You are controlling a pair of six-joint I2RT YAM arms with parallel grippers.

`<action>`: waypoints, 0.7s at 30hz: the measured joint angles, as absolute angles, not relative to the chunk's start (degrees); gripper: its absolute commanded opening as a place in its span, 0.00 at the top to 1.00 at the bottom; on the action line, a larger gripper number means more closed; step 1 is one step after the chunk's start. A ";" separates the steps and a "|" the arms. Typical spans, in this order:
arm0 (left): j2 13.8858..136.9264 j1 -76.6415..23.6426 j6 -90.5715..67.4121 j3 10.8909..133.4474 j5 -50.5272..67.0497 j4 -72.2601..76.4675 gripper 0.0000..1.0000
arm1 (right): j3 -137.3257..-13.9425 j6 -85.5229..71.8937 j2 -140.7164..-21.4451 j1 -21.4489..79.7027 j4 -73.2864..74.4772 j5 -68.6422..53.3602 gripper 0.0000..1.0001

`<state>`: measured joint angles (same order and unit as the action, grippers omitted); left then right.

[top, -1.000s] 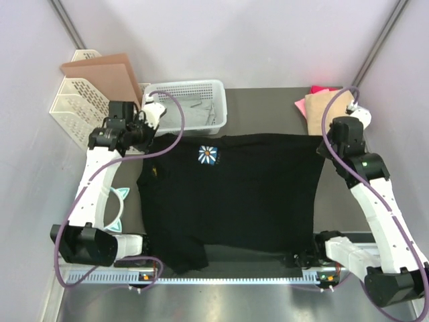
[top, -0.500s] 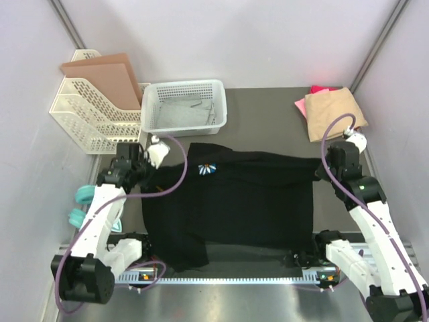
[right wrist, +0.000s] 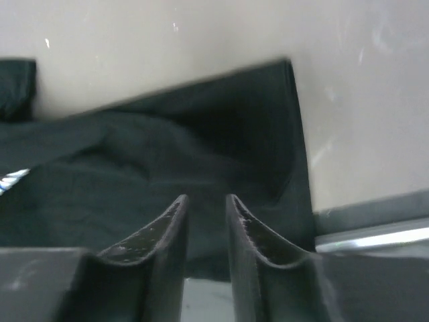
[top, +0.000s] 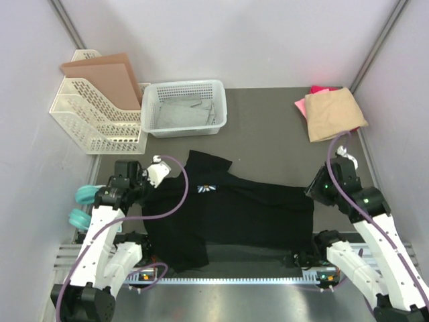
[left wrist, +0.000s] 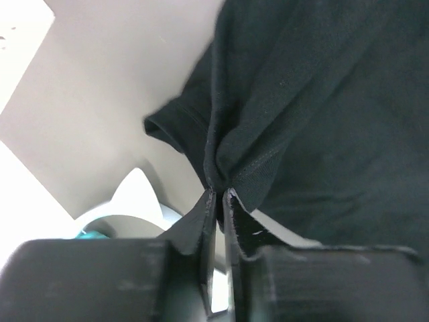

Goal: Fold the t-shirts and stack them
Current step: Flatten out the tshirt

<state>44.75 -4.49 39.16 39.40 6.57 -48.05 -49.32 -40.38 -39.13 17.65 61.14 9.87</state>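
Black cloth is hanging limp and light: your left gripper (left wrist: 219, 196) is pinching the black t-shirt (top: 248, 215) by an edge at its fingertips. The shirt is lying just ahead of your right gripper (right wrist: 206, 201), and that one is not gripping. You are best taking hems and corners.

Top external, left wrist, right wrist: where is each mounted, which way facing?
Top external: above and behind, looking down on table; left arm and right arm show.
Left wrist: looks along left gripper, pinching black t-shirt.
Right wrist: looks along right gripper at the same shirt.
Shared: all three see the black t-shirt.
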 measured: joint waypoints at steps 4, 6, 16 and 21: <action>44.01 -4.49 40.66 39.42 6.50 -51.99 0.24 | -49.08 -42.85 -35.31 17.87 65.28 6.70 0.44; 43.38 -4.49 41.39 39.53 6.31 -53.69 0.18 | -49.34 -43.77 -34.44 17.89 66.98 5.23 0.43; 50.83 -4.49 40.38 47.66 7.68 -50.02 0.04 | -49.60 -44.21 -48.93 18.39 55.94 5.32 0.45; 66.13 -4.49 36.03 52.14 9.52 -40.88 0.09 | -46.74 -44.64 -61.91 19.97 47.42 7.75 0.46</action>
<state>66.13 -4.49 36.03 52.14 9.52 -40.88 -46.74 -44.64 -61.91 19.97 47.42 7.75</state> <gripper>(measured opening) 0.946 0.543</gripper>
